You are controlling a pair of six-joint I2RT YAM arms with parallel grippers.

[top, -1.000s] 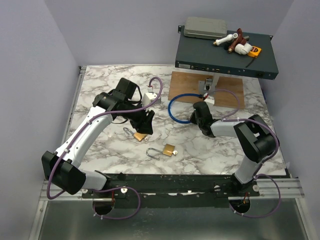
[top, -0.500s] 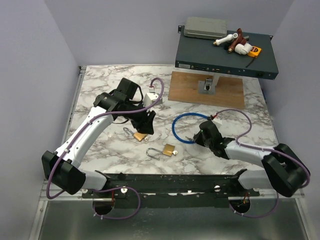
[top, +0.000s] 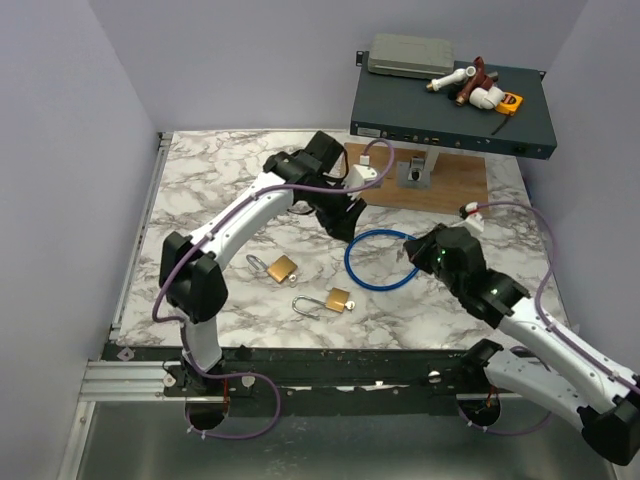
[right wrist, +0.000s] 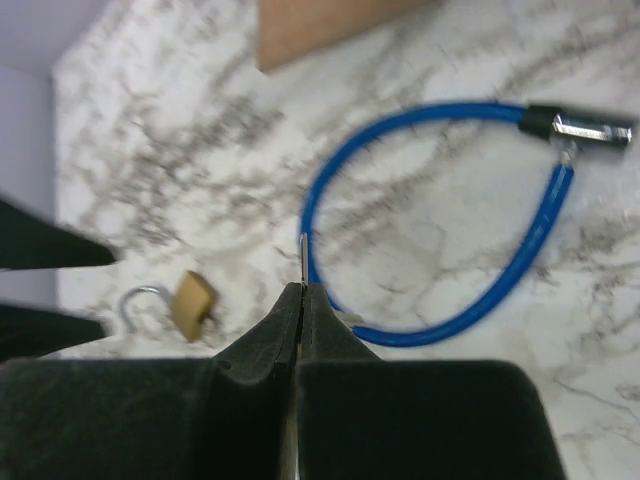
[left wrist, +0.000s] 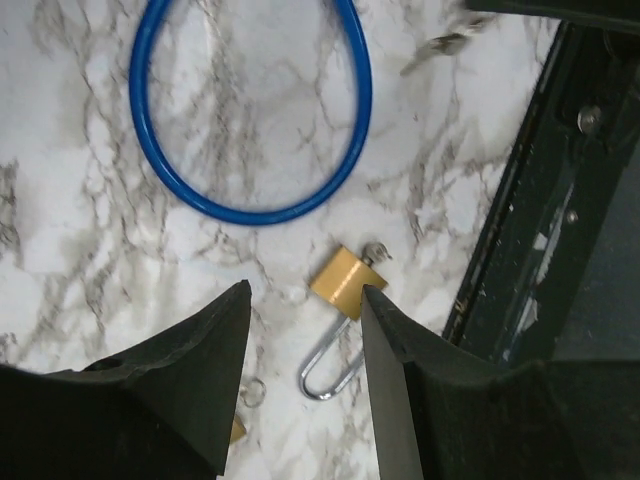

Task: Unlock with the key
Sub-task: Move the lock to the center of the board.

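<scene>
I see the marble table (top: 200, 190) filling the middle of the top view, with a dark box (top: 450, 115) at upper right and a wooden board (top: 460, 185) just below it. A blue cable (top: 347, 258) lies looped at centre. My left gripper (top: 340, 215) hovers at the loop's upper left, fingers apart with nothing between them. My right gripper (top: 412, 250) is over the loop's right side, fingers pressed together on the key (right wrist: 303, 255). Two padlocks lie lower left of the loop, one (top: 283, 268) further left, the other (top: 339, 299) nearer centre, apart from each other. The key's thin blade pokes up from the fingertips at centre of the right wrist view
</scene>
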